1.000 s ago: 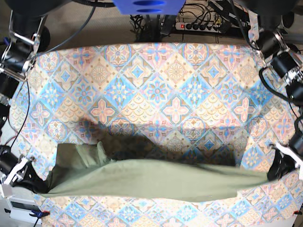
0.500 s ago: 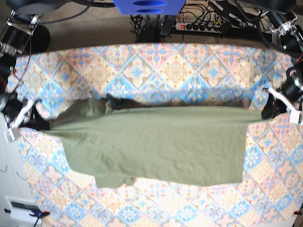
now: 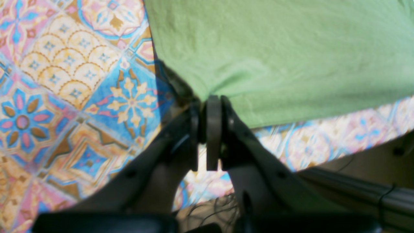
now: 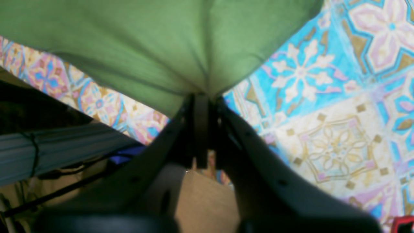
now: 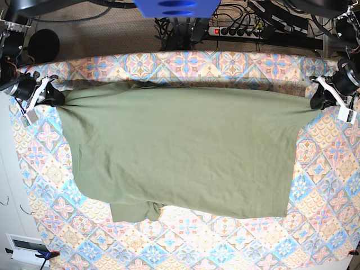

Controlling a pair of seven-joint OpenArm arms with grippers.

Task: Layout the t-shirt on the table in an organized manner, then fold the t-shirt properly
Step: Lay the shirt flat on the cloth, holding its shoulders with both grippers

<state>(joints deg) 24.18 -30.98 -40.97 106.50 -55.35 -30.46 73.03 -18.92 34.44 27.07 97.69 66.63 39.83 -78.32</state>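
Note:
The olive-green t-shirt (image 5: 180, 149) is stretched wide across the patterned table (image 5: 169, 242), its top edge pulled taut near the far side. My left gripper (image 5: 318, 100) is shut on the shirt's corner at the right of the base view; in the left wrist view its jaws (image 3: 207, 100) pinch the green fabric (image 3: 284, 55). My right gripper (image 5: 52, 95) is shut on the opposite corner at the left; in the right wrist view it (image 4: 202, 97) clamps the bunched cloth (image 4: 155, 42). A sleeve end (image 5: 135, 212) lies folded at the shirt's near left edge.
A power strip (image 5: 236, 31) and cables lie on the floor beyond the table's far edge. A blue robot part (image 5: 177, 7) stands at the top centre. Bare patterned cloth shows below the shirt and along both sides.
Both grippers have carried the shirt from the table's near edge to its far side, spreading it out flat. The shirt now covers the table's middle.

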